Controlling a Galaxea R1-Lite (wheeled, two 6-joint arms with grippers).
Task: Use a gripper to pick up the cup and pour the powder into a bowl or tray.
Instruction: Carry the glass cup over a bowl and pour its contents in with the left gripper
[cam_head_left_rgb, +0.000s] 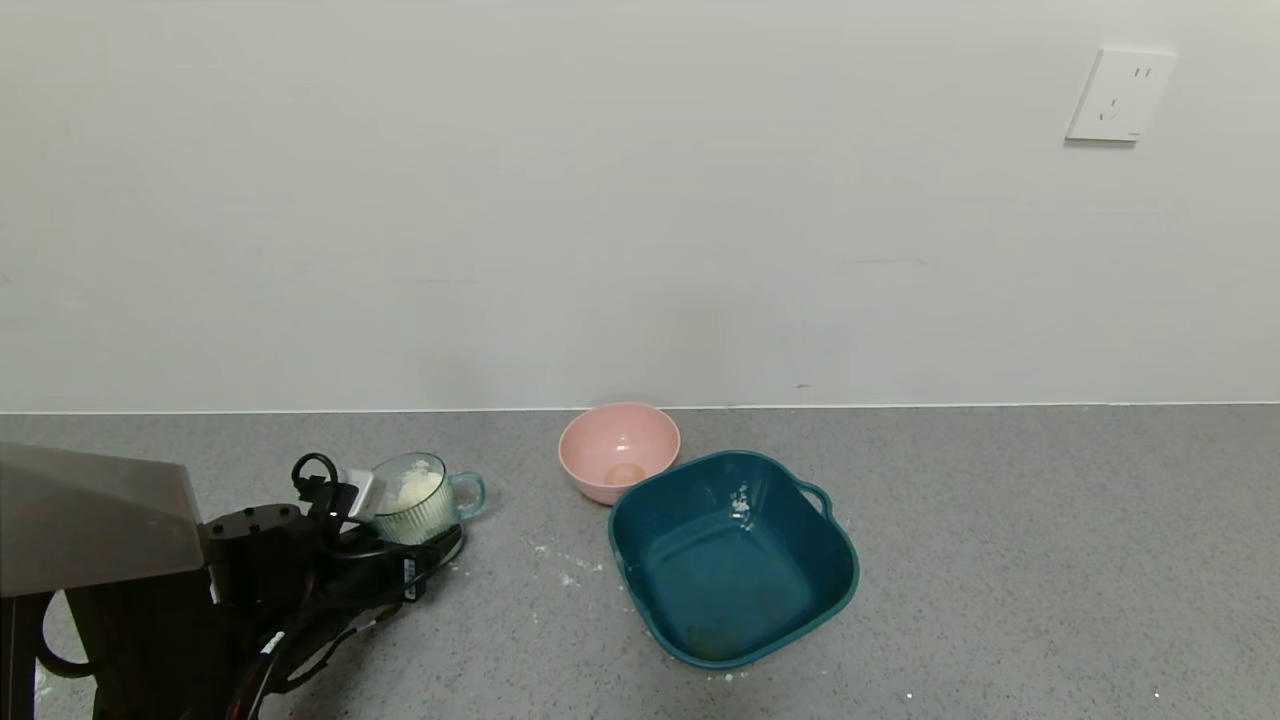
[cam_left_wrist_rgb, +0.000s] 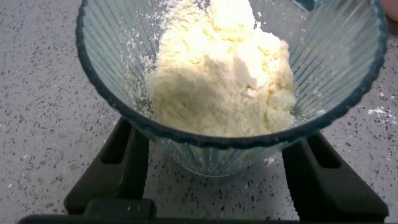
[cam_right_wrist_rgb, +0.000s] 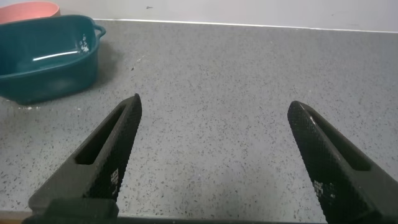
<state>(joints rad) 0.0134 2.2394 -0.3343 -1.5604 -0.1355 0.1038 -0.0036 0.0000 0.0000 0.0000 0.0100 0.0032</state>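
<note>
The cup (cam_head_left_rgb: 442, 503), a ribbed pale-green glass mug with its handle pointing right, holds white clumpy powder (cam_head_left_rgb: 418, 488) at the left of the grey counter. My left gripper (cam_head_left_rgb: 418, 528) is shut on the cup, one finger on each side of it. In the left wrist view the cup (cam_left_wrist_rgb: 112, 59) fills the frame, the powder (cam_left_wrist_rgb: 217, 81) is heaped inside, and the black fingers (cam_left_wrist_rgb: 127, 162) flank its body. The teal basin (cam_head_left_rgb: 838, 560) sits to the right with a few white specks inside. My right gripper (cam_right_wrist_rgb: 214, 102) is open over bare counter, with the basin (cam_right_wrist_rgb: 50, 71) beyond it.
A pink bowl (cam_head_left_rgb: 620, 445) stands just behind the basin, touching its far corner; it also shows in the right wrist view (cam_right_wrist_rgb: 28, 9). Spilled powder specks (cam_head_left_rgb: 570, 575) lie between cup and basin. The grey part at the left edge is my own left arm. The wall runs behind.
</note>
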